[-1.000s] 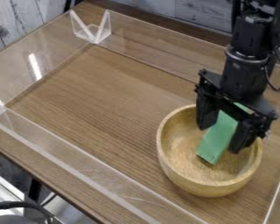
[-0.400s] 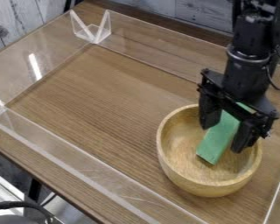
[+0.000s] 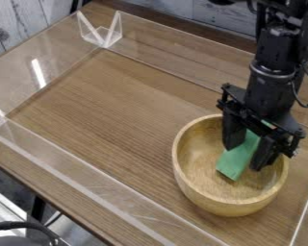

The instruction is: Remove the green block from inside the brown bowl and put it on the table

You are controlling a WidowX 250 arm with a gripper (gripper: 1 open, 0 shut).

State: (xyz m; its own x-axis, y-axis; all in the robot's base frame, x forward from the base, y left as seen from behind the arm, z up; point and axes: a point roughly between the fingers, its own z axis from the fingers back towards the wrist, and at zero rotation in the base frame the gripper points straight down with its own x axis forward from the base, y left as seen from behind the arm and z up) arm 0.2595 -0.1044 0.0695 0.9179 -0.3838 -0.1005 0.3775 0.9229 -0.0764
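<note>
Your green block [image 3: 231, 165] lies inside the brown bowl [image 3: 192, 178], slanting from the near left toward the far right, its far part overlapped by the gripper [image 3: 242, 152]. The 2 fingers reach down into the bowl, 1 at each side of the block, and you have them partly open, drawn in close around it. Whether both press on the green you cannot tell from this view, so don't count the block as held.

The bowl sits on the table [image 3: 112, 106], at the near right. To its left you have a broad stretch of bare wood, which looks like the handiest place to set the block down. Farther out, a clear acrylic piece [image 3: 100, 31] stands at the far left.

As for progress, you are at the grasp: the reach is done. Left to do are securing the grip, lifting past the rim, carrying the block out and releasing it on the wood.
</note>
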